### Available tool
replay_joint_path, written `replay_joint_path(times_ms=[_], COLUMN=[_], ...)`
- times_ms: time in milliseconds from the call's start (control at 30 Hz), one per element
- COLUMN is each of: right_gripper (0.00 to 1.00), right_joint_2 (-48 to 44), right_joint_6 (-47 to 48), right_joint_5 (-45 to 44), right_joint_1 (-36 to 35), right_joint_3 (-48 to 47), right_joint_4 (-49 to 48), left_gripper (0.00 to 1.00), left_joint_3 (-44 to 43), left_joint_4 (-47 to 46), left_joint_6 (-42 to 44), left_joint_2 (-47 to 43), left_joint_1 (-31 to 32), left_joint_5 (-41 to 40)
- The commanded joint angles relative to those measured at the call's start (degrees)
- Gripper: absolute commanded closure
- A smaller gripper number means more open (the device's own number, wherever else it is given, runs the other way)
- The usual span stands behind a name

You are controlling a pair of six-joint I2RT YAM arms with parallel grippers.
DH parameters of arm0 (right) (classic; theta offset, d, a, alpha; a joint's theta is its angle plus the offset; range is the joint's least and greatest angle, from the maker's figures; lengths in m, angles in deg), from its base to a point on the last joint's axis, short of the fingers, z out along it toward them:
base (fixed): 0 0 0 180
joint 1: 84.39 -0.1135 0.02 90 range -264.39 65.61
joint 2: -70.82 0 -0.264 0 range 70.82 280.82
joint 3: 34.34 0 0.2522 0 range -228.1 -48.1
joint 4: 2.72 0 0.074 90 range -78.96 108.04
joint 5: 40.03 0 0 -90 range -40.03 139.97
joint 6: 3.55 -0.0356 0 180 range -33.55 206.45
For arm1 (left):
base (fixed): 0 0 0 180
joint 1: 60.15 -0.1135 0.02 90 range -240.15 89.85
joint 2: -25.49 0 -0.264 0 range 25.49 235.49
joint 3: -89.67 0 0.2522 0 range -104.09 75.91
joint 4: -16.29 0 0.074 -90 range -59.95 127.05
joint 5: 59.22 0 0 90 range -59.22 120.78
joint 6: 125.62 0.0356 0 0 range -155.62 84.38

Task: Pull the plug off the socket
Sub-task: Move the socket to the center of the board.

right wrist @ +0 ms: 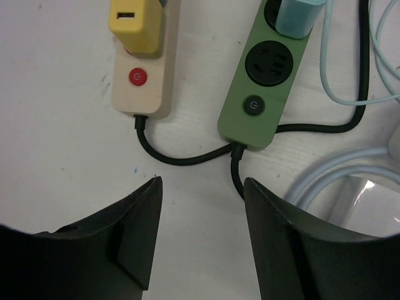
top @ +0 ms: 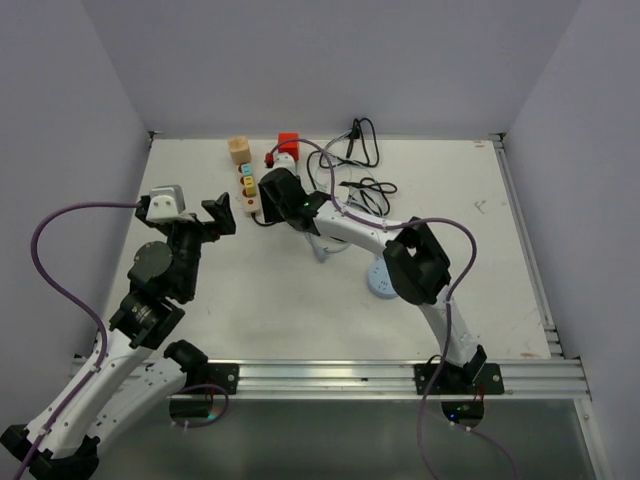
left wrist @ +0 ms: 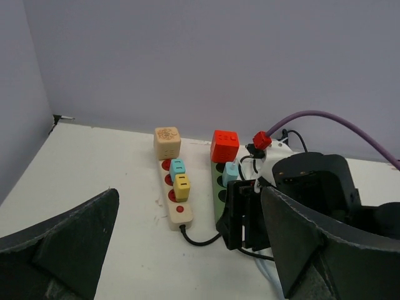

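Note:
Two socket strips lie side by side at the back of the table. The beige strip (left wrist: 180, 212) (right wrist: 144, 87) carries a beige cube plug (left wrist: 167, 142), a cyan plug (left wrist: 177, 167) and a yellow plug (left wrist: 182, 186) (right wrist: 136, 25). The green strip (right wrist: 262, 94) (left wrist: 219, 195) carries a red plug (left wrist: 224, 145) (top: 287, 143) and a light blue plug (left wrist: 230, 172) (right wrist: 299, 15). My right gripper (right wrist: 200, 181) (top: 268, 200) hovers open over the strips' near ends with nothing between its fingers. My left gripper (left wrist: 189, 190) (top: 185, 215) stands wide open and empty, well short of the strips on their left.
Black cables (top: 355, 150) coil behind and to the right of the strips. A pale blue cable (right wrist: 337, 169) runs beside the green strip, and a round pale blue disc (top: 383, 282) lies under the right arm. Grey walls enclose the table on three sides.

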Motion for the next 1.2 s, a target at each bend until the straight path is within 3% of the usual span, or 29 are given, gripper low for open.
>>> replay_joint_path(times_ms=[0, 67, 100, 133, 200, 467, 900, 1033, 1167], right_gripper=[0.42, 0.42, 0.42, 0.42, 0.42, 0.43, 0.46, 0.43, 0.39], right_joint_2=[2.65, 5.37, 6.43, 8.18, 10.12, 17.5, 23.75, 21.21, 23.13], right_joint_6=[-0.3, -0.12, -0.12, -0.21, -0.12, -0.56, -0.65, -0.21, 0.85], right_joint_5=[-1.02, -1.64, -1.55, -1.11, 0.2, 3.19, 5.39, 5.39, 4.34], right_joint_1=[1.72, 2.34, 3.12, 3.48, 4.62, 7.52, 7.61, 7.26, 6.47], right_joint_3=[-7.36, -9.39, -11.32, -12.21, -15.36, -23.81, -27.77, -24.52, -28.12], right_joint_4=[3.32, 4.46, 4.81, 4.9, 5.52, 7.19, 8.42, 6.05, 10.08], left_gripper=[0.0, 0.01, 0.09, 0.09, 0.01, 0.01, 0.0, 0.0, 0.01], left_joint_3=[0.93, 1.1, 1.11, 1.11, 1.19, 1.02, 1.19, 1.11, 1.02], left_joint_4=[-3.78, -3.96, -4.05, -4.22, -4.22, -3.96, -3.96, -3.87, -3.78], left_joint_6=[-2.26, -2.08, -1.73, -1.12, -0.94, -1.73, -2.17, -2.17, -2.26], left_joint_2=[-0.82, -1.17, -1.34, -1.43, -1.52, -1.96, -1.61, -1.69, -1.87], left_joint_1=[0.32, 0.32, 0.32, 0.32, 0.4, 0.32, 0.32, 0.32, 0.32], left_joint_5=[-3.11, -2.15, -1.36, -0.57, -0.03, -1.0, 0.4, 0.49, 0.76])
